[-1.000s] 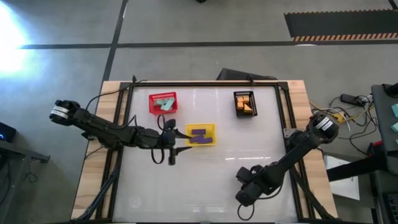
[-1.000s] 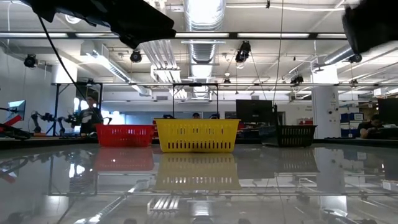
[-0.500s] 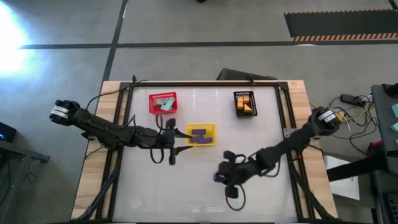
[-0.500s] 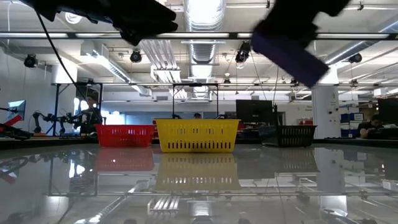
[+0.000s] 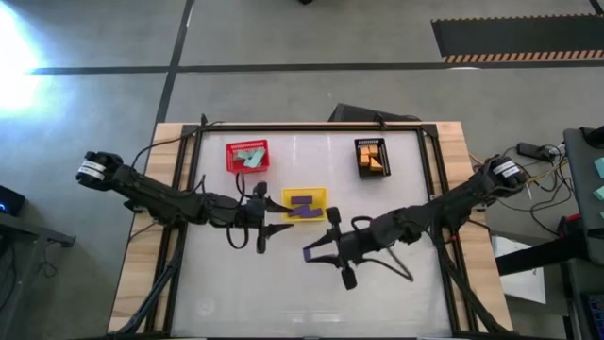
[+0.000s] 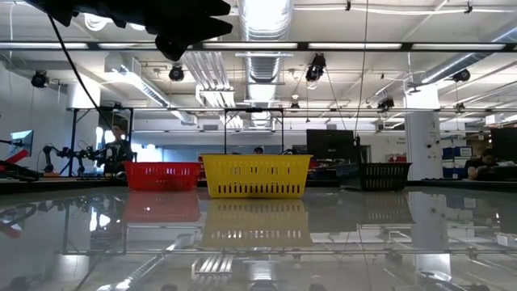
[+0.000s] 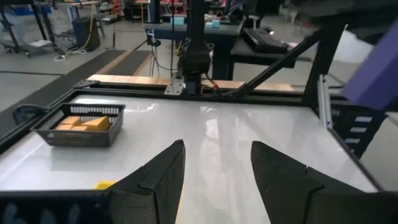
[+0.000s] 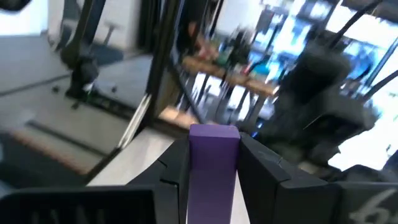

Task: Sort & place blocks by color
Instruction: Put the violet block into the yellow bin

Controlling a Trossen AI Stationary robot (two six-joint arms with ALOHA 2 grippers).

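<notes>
My right gripper [image 5: 327, 247] hangs over the table's middle, just near of the yellow basket [image 5: 305, 205], and is shut on a purple block [image 5: 314, 251]. That block also shows at the edge of the left wrist view [image 7: 376, 74]. More purple blocks [image 5: 303, 205] lie in the yellow basket. Teal blocks [image 5: 249, 156] lie in the red basket [image 5: 230, 161], and orange blocks [image 5: 372, 159] in the black basket [image 5: 372, 143]. My left gripper [image 5: 272, 216] waits open, raised beside the yellow basket's left side. My right gripper pinches the purple block [image 8: 213, 163] between its two fingers [image 8: 261, 171], one on each long side. The block's free end [image 8: 214, 132] sticks out past the fingertips. The fingers come from the table's right, and the block is lifted clear of the table.
The three baskets stand in the table's far half: red [image 6: 164, 175], yellow [image 6: 256, 175], black [image 6: 373, 175]. The glossy table top [image 5: 283, 293] stretches toward the near edge. A black frame rail [image 5: 434, 170] runs along the right side. People show in the room behind.
My right gripper has swung from the table's near right area up and toward the left and far edge, closing on the yellow basket, and carries the purple block in the air. My left arm has moved only a little.
</notes>
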